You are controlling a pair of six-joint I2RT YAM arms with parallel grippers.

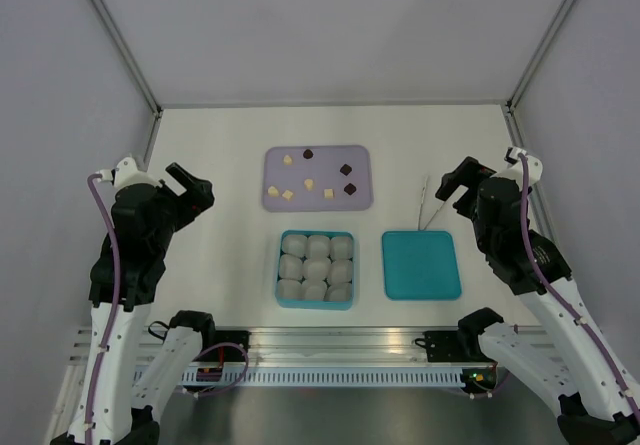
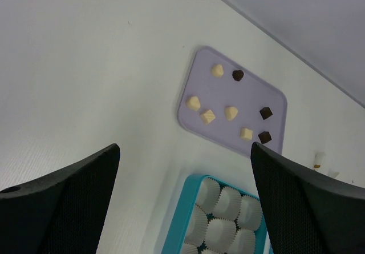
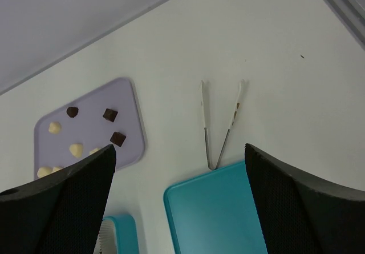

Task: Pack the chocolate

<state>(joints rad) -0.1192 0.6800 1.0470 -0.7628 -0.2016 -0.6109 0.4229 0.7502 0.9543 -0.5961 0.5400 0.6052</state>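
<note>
Left arm (image 1: pixel 120 265), right arm (image 1: pixel 525 250): white shells, black joints. Purple cable (image 1: pixel 101 215) along each. Fingers (image 2: pixel 63 202) black, mesh-textured.

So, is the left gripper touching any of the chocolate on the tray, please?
Apart. The top view shows the open left gripper off to the left of the tray, with bare table between it and the chocolate.

No writing, label, brand, number or sign can be read in any of the three views.
</note>
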